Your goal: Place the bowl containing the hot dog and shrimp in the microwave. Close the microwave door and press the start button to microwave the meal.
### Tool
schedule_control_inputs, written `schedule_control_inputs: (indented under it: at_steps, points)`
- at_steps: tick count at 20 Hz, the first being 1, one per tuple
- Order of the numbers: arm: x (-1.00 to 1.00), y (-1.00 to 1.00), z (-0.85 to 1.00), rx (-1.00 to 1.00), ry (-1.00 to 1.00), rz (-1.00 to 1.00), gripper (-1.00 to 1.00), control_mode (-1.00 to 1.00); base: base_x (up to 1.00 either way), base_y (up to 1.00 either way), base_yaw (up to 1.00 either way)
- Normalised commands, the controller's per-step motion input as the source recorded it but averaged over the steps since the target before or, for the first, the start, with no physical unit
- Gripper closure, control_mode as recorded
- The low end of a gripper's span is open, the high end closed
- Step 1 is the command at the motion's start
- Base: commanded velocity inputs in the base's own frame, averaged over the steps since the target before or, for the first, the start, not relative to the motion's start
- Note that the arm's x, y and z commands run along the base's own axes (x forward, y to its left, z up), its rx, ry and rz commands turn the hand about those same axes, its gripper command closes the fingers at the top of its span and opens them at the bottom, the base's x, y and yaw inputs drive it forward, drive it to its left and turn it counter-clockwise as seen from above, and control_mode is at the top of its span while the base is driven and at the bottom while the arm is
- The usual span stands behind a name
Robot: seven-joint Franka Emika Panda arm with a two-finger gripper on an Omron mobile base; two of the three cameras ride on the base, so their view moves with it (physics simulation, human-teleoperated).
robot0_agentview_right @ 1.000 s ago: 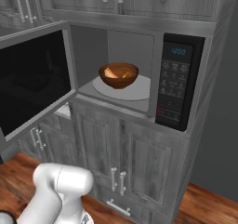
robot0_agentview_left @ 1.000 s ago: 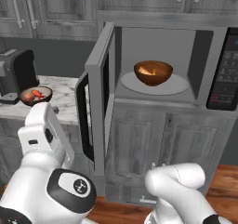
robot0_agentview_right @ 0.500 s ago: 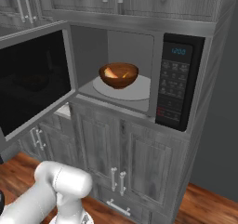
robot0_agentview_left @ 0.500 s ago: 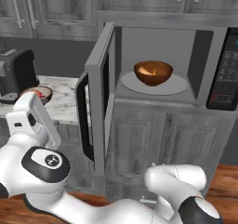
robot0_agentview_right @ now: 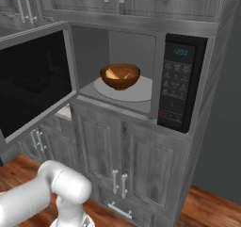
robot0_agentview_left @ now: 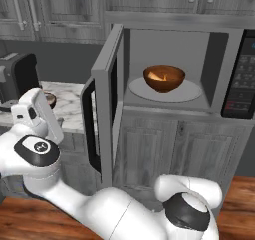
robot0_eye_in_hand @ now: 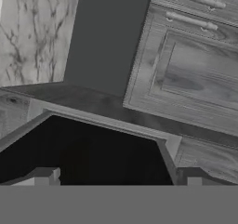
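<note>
The reddish-brown bowl (robot0_agentview_left: 164,78) (robot0_agentview_right: 120,76) sits on the pale turntable plate (robot0_agentview_left: 191,92) inside the microwave (robot0_agentview_left: 219,25) (robot0_agentview_right: 141,37). A pale tan hot dog (robot0_agentview_right: 113,74) lies in it; the shrimp is too small to make out. The microwave door (robot0_agentview_left: 107,99) (robot0_agentview_right: 33,85) stands wide open to the left. My gripper (robot0_eye_in_hand: 117,177) is open with nothing between its fingertips (robot0_eye_in_hand: 42,175), close to the door's black glass (robot0_eye_in_hand: 93,153). My white hand (robot0_agentview_left: 37,112) is left of the door, on its outer side.
The black keypad panel (robot0_agentview_left: 241,79) (robot0_agentview_right: 176,89) is on the microwave's right. A black coffee machine (robot0_agentview_left: 17,77) and a dark bowl (robot0_agentview_left: 50,98) stand on the marble counter (robot0_agentview_left: 69,109) (robot0_eye_in_hand: 32,37) left of the door. Grey cabinets (robot0_agentview_right: 117,150) are below.
My arm has swung further left and the hand has risen a little beside the open door. Bowl and door have not moved; the gripper stays open.
</note>
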Motion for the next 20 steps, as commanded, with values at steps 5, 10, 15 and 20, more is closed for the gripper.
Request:
schedule_control_inputs:
  at_steps: [5,10,15,20]
  points:
    - [0.24,-0.14,-0.02,0.00,0.00,-0.26,-1.00,-1.00,0.00,0.00,0.00]
    - [-0.45,-0.67,0.00,0.00,-0.07,-0.28,-1.00,-1.00,0.00,0.00,0.00]
    - [-0.26,-0.92,0.00,0.00,-0.13,-0.24,-1.00,-1.00,0.00,0.00,0.00]
    - [-0.04,-1.00,0.00,0.03,-0.16,-0.21,-1.00,-1.00,0.00,0.00,0.00]
